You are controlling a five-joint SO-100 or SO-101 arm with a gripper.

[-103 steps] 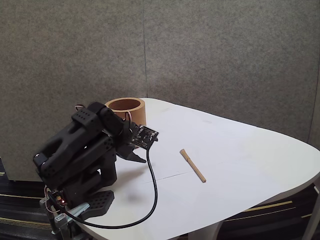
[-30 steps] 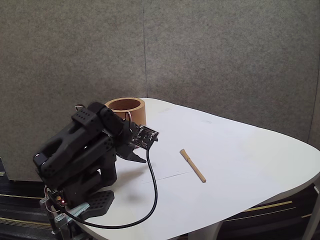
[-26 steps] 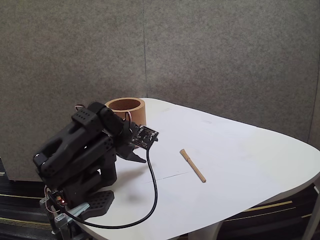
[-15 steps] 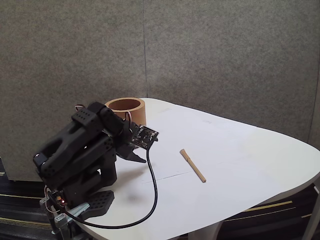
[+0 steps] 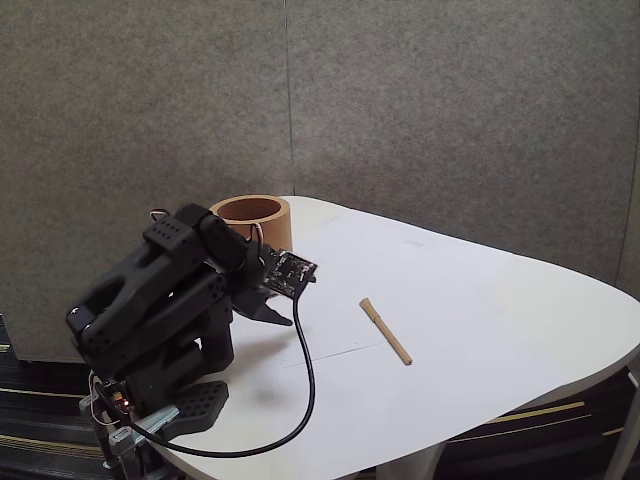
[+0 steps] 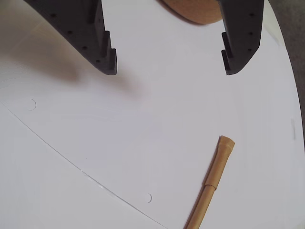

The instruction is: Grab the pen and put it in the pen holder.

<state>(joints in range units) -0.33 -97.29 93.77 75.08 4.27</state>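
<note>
My jaws [image 6: 169,67] stand about half open and hold nothing; in the wrist view both fingertips hang over bare desk [image 6: 143,133] with a broad gap between them. In the fixed view my arm [image 5: 160,300] sits folded low at the left edge of the desk, jaws [image 5: 268,310] pointing down and forward, with a black cable [image 5: 300,400] looping from the wrist to the base.

The pen [image 5: 385,331] lies flat on the white desk, well apart from my jaws and to their right in the fixed view. In the wrist view the pen [image 6: 212,191] runs out of the lower edge, wider end uppermost. The pen holder [image 5: 252,222] stands upright behind my arm near the back-left corner of the desk; its brown rim [image 6: 195,14] shows between my fingertips at the top of the wrist view.

Handling assessment: the pen appears to be a thin, stiff, wood-coloured stick, likely very light. It should not bend under clamping, but a smooth round shaft lying flat may roll or slip as the fingertips close.

Recommended grasp: straddle the shaft across its length near the middle, just below the step to the wider end, fingertips close to the desk. A mid-length hold should limit tilting during transport to the holder.
</note>
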